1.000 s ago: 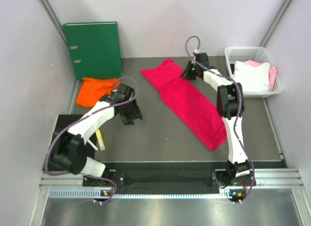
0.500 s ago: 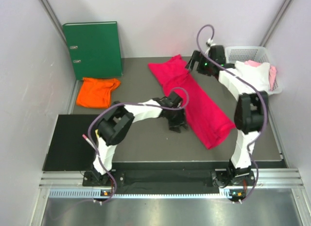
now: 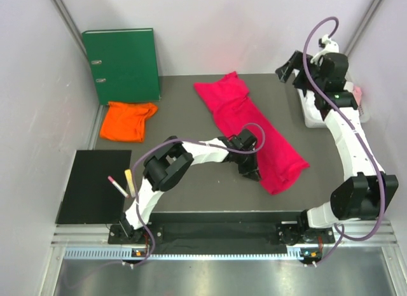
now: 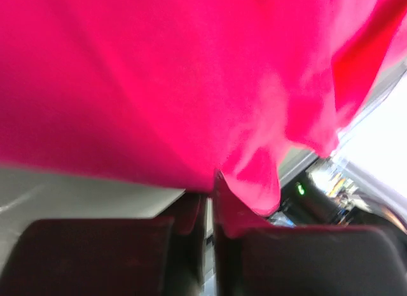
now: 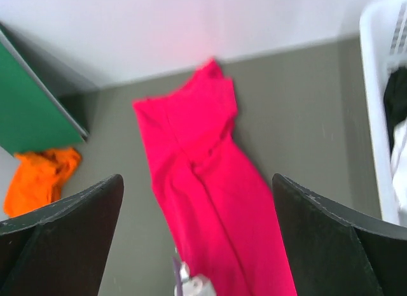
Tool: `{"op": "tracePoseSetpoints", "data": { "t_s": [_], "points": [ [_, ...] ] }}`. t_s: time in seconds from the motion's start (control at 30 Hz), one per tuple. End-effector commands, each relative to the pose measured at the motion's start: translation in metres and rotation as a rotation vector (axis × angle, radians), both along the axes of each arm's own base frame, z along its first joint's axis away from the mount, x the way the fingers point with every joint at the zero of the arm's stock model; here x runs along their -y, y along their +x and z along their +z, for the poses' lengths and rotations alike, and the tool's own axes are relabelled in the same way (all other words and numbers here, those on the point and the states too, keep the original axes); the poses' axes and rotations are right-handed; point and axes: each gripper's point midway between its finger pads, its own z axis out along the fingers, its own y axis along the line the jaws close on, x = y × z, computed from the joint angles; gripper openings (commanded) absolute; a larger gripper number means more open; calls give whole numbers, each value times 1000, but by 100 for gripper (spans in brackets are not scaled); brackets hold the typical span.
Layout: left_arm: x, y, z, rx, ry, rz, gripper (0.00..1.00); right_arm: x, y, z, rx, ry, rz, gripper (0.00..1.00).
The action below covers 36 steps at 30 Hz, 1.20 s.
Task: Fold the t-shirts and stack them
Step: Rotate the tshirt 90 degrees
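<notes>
Crimson-pink t-shirt [image 3: 232,102]: one item, lying on the grey desk [image 3: 203,191] as a long narrow strip. It runs slantwise, with its far end close to the back wall at centre and its near end toward the right. I note it flat along most of its length and rumpled at the near end.

Orange t-shirt [image 3: 127,121]: one item, folded into a roughly square, flat packet at the far left of the desk, well apart from the crimson one. It sits just in front of a green ring binder [image 3: 121,63] in the far left corner.

Left fingers [image 4: 95,258]: positioned at the near left edge of the crimson strip. On my left wrist feed the two dark fingers are drawn close together, with a tuck of crimson cloth caught in the narrow slot between them. The cloth fills roughly the upper half of that feed.

Right fingers [image 5: 63,239]: held high at the far right, above a white basket [image 5: 375,73]. I log them as spread wide, with nothing between them. My right wrist feed looks down past them onto the crimson strip, the orange packet and the binder.

Black mat [image 3: 89,188]: one item, at the near left, with two small stick-like objects at its right edge. I cannot tell what they are.
</notes>
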Motion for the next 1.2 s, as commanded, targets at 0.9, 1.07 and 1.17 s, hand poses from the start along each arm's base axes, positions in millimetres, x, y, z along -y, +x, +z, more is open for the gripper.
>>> {"op": "tracePoseSetpoints", "data": {
  "t_s": [0.9,1.07,1.17],
  "points": [
    [-280,-39,-3,33,591,347,31,-63,-225,-261,-895,186,395,100],
    [-273,-38,14,59,510,376,76,-78,-284,-277,-1040,338,465,95],
    [-276,-46,14,44,503,387,76,-81,-309,-286,-1119,365,467,93]
  ]
}}
